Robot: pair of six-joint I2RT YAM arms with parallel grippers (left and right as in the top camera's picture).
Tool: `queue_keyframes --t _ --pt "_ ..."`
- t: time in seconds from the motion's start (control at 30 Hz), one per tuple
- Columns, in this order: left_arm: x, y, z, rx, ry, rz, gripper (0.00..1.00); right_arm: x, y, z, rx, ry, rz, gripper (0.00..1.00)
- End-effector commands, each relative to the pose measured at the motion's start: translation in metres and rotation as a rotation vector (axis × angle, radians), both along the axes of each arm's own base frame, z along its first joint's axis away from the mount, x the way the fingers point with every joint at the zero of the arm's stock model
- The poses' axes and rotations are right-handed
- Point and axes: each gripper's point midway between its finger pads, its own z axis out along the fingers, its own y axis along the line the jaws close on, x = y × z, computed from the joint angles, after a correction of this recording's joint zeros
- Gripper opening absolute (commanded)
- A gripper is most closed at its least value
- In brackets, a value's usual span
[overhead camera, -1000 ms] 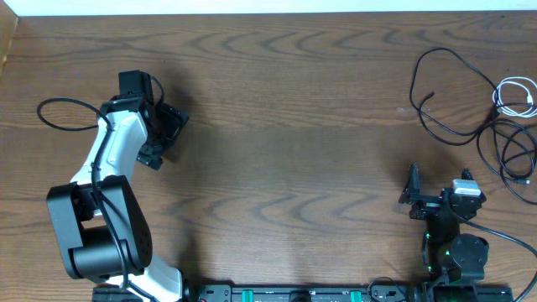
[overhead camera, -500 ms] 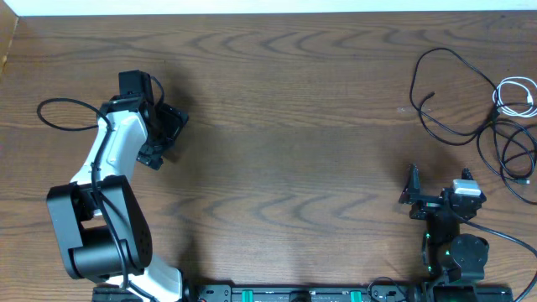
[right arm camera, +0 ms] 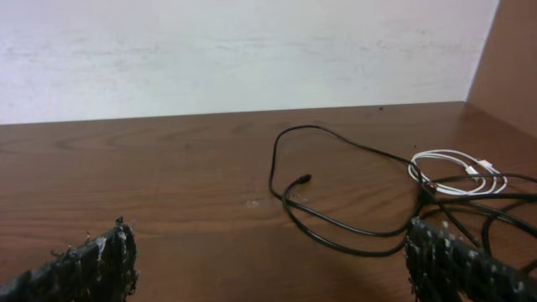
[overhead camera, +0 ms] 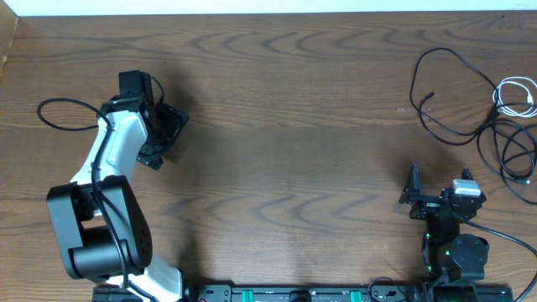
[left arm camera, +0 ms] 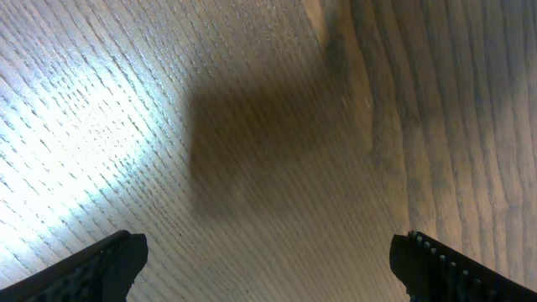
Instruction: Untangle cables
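The cables lie at the table's far right. A long black cable makes a wide loop, and its plug end points inward. A short white cable is coiled by the right edge, crossing more black loops. My right gripper stands open near the front edge, short of the cables. In the right wrist view the black cable and the white coil lie ahead of the open right gripper. My left gripper is open over bare wood at the left, and the left gripper holds nothing.
A thick black arm wire loops left of the left arm. The wooden table meets a white wall at the back. A raised wooden side stands at the far right.
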Motion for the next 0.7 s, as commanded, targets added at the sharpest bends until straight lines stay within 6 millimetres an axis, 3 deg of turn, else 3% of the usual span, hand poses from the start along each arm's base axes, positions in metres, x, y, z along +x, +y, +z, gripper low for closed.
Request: queue_keyframes --t 0.0,0.4,0.67 --pt "0.002 0.001 0.001 0.005 -0.001 0.007 0.98 0.0 0.003 0.0 0.014 -0.004 0.016 0.99" --pt "0.002 0.001 -0.001 0.004 0.005 0.007 0.98 0.0 0.003 0.0 0.014 -0.004 0.016 0.99" --pt "0.004 0.001 0.012 0.009 -0.032 0.007 0.98 0.0 0.003 0.0 0.014 -0.004 0.016 0.99"
